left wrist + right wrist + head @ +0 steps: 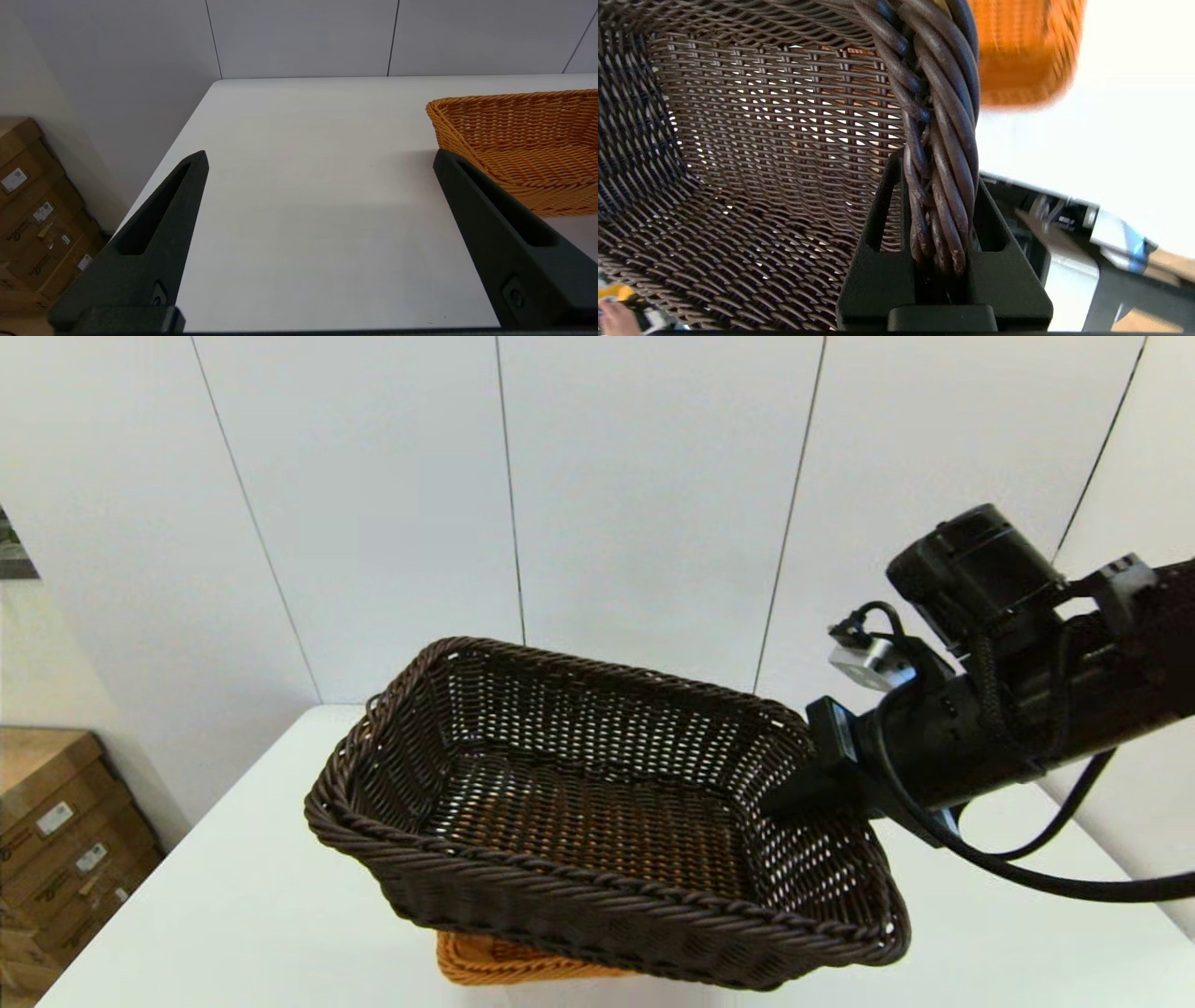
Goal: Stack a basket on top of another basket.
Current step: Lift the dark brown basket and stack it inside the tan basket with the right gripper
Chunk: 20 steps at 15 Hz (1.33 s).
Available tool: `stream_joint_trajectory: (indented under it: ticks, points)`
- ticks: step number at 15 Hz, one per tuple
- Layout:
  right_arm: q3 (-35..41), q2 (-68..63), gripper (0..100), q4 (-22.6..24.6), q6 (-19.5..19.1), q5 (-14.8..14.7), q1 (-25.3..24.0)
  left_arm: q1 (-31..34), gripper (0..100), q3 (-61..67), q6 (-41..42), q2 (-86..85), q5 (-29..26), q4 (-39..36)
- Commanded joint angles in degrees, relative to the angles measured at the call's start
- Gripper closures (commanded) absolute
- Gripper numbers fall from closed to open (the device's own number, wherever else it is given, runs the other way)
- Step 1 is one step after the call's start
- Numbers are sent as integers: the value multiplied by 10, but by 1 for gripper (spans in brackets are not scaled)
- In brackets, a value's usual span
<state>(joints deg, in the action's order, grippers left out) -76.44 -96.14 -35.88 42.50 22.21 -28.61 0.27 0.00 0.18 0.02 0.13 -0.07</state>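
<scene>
Nearest my head camera, the dark brown basket hung tilted in the air, its far left corner raised and its near right corner low. My right gripper was clamped on that basket's braided rim, one finger inside the wall and one outside, at the right-hand short side. Directly beneath it sat the orange-tan basket, resting on the white table; only a sliver of its near edge showed under the dark one, and its colour glowed through the open weave.

My left gripper waited well back from the orange-tan basket, above bare table, fingers spread wide and holding nothing.

I judged the carry nearly finished, with lowering and release left. Holding one short side let the basket sag and twist, so a low corner could have landed on the lower rim instead of inside it, leaving the load cocked or nudging the orange-tan basket across the table. Letting go while tilted could have tipped it off.
</scene>
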Motion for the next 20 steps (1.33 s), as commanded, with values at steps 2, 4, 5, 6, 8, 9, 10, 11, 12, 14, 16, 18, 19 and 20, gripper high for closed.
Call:
stream_joint_trajectory:
  ticks: [2,4,5,6,8,9,10,11,12,14,16,18,19,20]
  points:
    - [-70,-101,100,-3,-29,-38,-1,0,0,0,0,0,0,0]
    - [-88,-128,100,-4,-56,-55,-2,0,0,0,0,0,0,0]
    - [-95,-139,100,-3,-68,-58,-2,0,0,0,0,0,0,0]
    - [-101,-150,100,-3,-77,-59,-2,0,0,0,0,0,0,0]
    - [-117,-173,100,-3,-89,-59,-3,0,0,0,0,0,0,0]
    - [-128,-187,100,-3,-94,-59,-3,0,0,0,0,0,0,0]
    - [-135,-197,100,-3,-97,-59,-3,0,0,0,0,0,0,0]
    - [-142,-205,100,-3,-98,-59,-4,0,0,0,0,0,0,0]
    - [-147,-215,100,-3,-100,-59,-5,0,0,0,0,1,0,0]
    - [-158,-231,100,-3,-102,-59,-7,0,0,0,0,0,0,0]
    - [-159,-241,100,-3,-103,-60,-7,0,0,0,0,0,0,0]
    - [-159,-245,100,-3,-103,-60,-7,0,0,0,0,0,0,0]
    - [-159,-248,100,-3,-102,-60,-7,0,0,0,0,1,0,0]
    - [-159,-249,100,-3,-102,-60,-7,0,0,0,0,0,0,0]
